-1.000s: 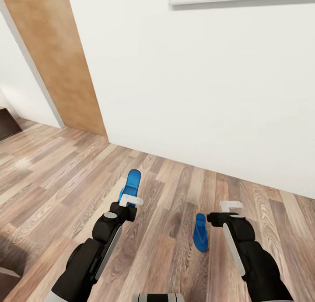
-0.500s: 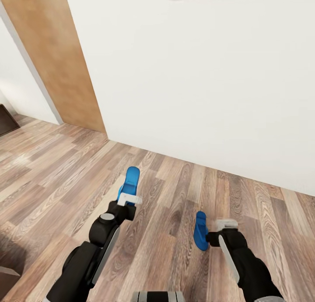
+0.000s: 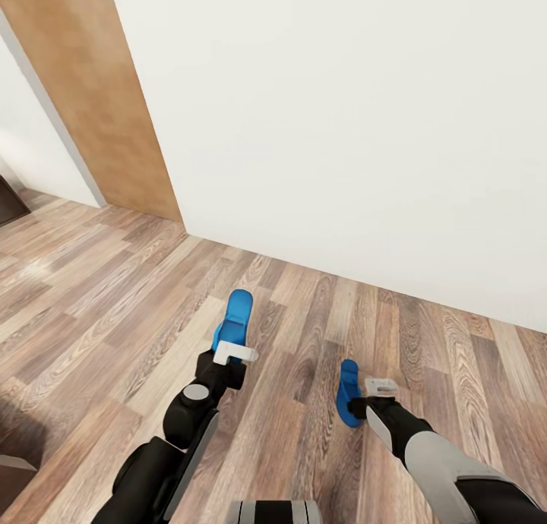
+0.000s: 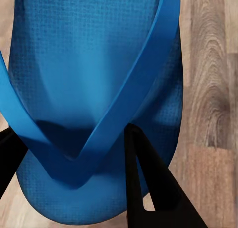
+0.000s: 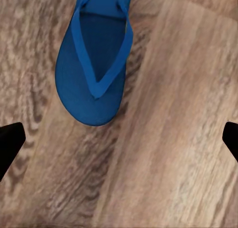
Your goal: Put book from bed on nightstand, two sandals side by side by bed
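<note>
One bright-blue sandal (image 3: 238, 311) is held off the wood floor, with my left gripper (image 3: 226, 342) shut on its toe end. In the left wrist view this sandal (image 4: 89, 64) is very close, its strap running between the black fingers (image 4: 148, 188). The other sandal (image 3: 348, 391) lies flat on the floor, strap up. My right gripper (image 3: 363, 407) hovers open right beside and above it. In the right wrist view that sandal (image 5: 96, 64) lies ahead of the wide-spread fingertips (image 5: 10, 143), untouched. The book, bed and nightstand are out of view.
A plain white wall (image 3: 342, 129) runs across just ahead, with a tan wooden door panel (image 3: 91, 91) at its left end. Dark furniture shows at the far left edge (image 3: 9, 201). Open plank floor (image 3: 91, 296) stretches to the left.
My right gripper has dropped and come in close over the floor sandal. The left gripper and its sandal have shifted slightly to the right. The head view has tilted down, losing the picture frame.
</note>
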`<state>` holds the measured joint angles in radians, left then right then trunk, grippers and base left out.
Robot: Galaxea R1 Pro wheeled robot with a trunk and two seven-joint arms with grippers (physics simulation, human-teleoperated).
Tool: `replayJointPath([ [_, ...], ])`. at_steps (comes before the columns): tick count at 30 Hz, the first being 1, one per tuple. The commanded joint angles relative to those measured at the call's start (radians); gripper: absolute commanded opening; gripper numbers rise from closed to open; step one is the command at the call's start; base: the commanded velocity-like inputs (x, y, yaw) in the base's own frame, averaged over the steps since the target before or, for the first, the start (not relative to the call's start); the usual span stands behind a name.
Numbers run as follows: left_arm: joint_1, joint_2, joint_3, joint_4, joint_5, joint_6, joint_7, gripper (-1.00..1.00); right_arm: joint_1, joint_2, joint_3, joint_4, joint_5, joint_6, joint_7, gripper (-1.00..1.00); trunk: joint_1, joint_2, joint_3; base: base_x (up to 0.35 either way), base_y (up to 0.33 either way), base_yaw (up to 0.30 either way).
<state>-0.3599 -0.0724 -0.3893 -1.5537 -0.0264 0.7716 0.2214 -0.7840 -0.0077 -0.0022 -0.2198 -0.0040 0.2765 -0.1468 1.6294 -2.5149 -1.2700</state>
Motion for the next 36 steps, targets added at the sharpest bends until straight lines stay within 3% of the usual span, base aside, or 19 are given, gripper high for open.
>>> replayJointPath([
  [1,-0.001,-0.003,-0.002,-0.001,-0.004,0.006,0.006,-1.00,-0.001,0.000,-0.001,0.000,-0.003,0.028,0.004,1.00,0.000,0.000,-0.001,0.000,0.000,0.000],
  [5,-0.001,-0.008,-0.002,0.001,-0.004,0.007,0.007,-1.00,-0.003,-0.001,-0.001,-0.005,-0.026,0.117,0.033,1.00,0.000,0.000,-0.001,0.033,0.000,0.000],
  [10,-0.001,-0.009,-0.002,0.001,-0.004,0.008,0.007,-1.00,-0.003,-0.001,-0.001,-0.010,-0.034,0.166,0.042,1.00,0.000,0.000,-0.001,0.244,-0.029,0.000],
  [29,-0.001,-0.009,-0.002,0.002,-0.004,0.009,0.006,-1.00,-0.003,-0.002,-0.002,-0.010,-0.035,0.170,0.051,1.00,0.000,0.000,-0.001,0.313,-0.081,0.000],
  [36,-0.001,-0.008,-0.002,0.002,-0.004,0.009,0.006,-1.00,-0.003,-0.002,-0.003,-0.010,-0.036,0.162,0.079,1.00,0.001,-0.001,-0.008,0.084,-0.006,0.000],
])
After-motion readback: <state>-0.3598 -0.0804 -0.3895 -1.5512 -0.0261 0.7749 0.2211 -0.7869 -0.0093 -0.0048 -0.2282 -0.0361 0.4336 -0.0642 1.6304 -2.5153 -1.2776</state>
